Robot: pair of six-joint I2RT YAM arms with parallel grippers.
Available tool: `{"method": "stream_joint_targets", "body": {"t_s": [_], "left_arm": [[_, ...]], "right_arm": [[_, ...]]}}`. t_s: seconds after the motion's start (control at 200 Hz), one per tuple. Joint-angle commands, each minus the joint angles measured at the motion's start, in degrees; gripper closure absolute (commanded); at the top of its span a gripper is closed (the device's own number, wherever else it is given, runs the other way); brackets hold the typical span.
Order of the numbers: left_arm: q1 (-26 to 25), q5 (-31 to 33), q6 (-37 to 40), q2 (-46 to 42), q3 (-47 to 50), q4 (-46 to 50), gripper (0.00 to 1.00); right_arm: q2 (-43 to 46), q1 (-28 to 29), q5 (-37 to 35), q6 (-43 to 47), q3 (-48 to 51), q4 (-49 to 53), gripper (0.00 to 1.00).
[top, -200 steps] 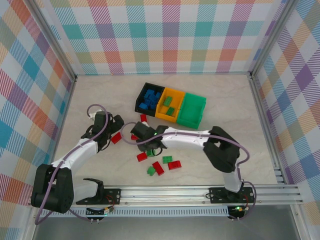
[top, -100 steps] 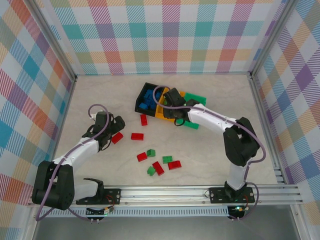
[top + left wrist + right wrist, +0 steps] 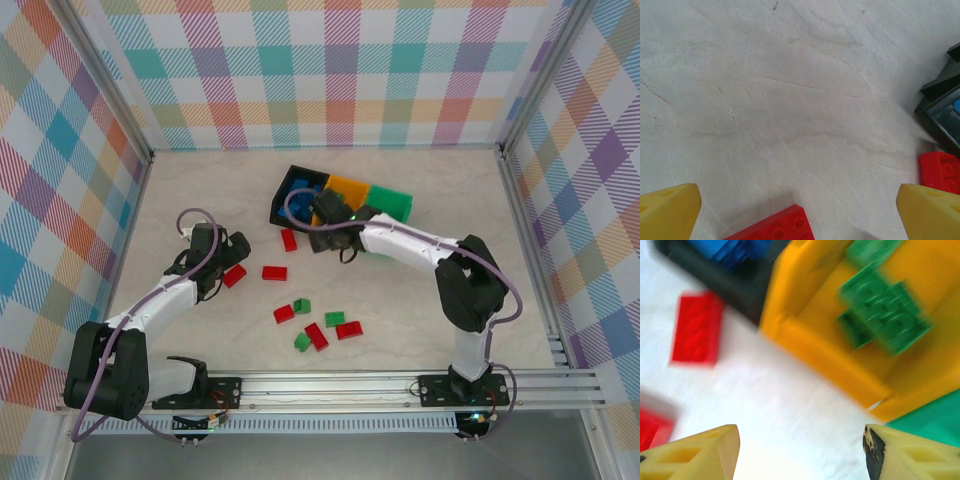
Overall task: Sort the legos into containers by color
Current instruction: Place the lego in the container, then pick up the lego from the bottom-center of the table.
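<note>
Right claw (image 3: 800,450) is spread wide, with nothing between its yellow fingertips (image 3: 695,452). From above the right claw (image 3: 330,238) hangs at the near wall of the joined bins, about where the black bin (image 3: 283,203) meets the orange bin (image 3: 348,186). Ahead and to its right the orange bin (image 3: 805,335) holds green legos (image 3: 880,305), maybe two or three (wrist picture is blurred, count unsure). The green bin (image 3: 930,420) is further right, at the frame edge. Ahead-left, the black bin (image 3: 715,282) holds blue legos (image 3: 735,250). On the table (image 3: 780,405) left of the claw lies a flat red brick (image 3: 696,329), near the black bin but apart from it. A second red brick (image 3: 652,427) is cut off at lower left. Left claw (image 3: 800,205) is also spread and empty, low over the table. A third red brick (image 3: 772,230) sits between its fingertips at the bottom edge, touching neither. The flat red brick (image 3: 939,171) lies to its right, just short of the black bin corner (image 3: 940,110). From above, the left claw (image 3: 235,250) is well left of the right claw. A loose group (image 3: 317,325) of red and green legos lies behind the right claw, toward the arm bases.
</note>
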State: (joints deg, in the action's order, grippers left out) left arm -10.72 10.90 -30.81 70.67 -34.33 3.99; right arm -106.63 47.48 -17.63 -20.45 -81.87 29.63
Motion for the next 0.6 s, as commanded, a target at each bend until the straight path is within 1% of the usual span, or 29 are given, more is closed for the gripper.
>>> {"method": "stream_joint_targets", "body": {"t_s": [0.0,0.12,0.205,0.35,0.445,0.595], "left_arm": [[0.8,-0.3,-0.1,0.1,-0.7,-0.4,0.00],[0.8,0.7,-0.7,-1.6,0.4,-1.0,0.00],[0.8,1.1,-0.6,-3.0,1.4,-1.6,0.00],[0.8,1.0,-0.6,-4.0,1.5,-1.4,0.00],[0.8,1.0,-0.6,-3.7,1.6,-1.7,0.00],[0.8,1.1,-0.5,-1.7,0.7,-1.3,0.00]], "right_arm": [[4.1,5.4,0.1,3.1,3.5,3.0,0.33],[7.2,8.8,4.0,2.1,8.5,4.0,0.33],[8.5,11.1,4.9,2.4,11.9,4.8,0.33],[9.4,12.5,8.8,2.3,15.7,3.8,0.32],[8.2,12.9,11.7,2.9,15.5,2.3,0.30],[5.5,14.4,13.5,4.2,13.3,2.5,0.28]]}}
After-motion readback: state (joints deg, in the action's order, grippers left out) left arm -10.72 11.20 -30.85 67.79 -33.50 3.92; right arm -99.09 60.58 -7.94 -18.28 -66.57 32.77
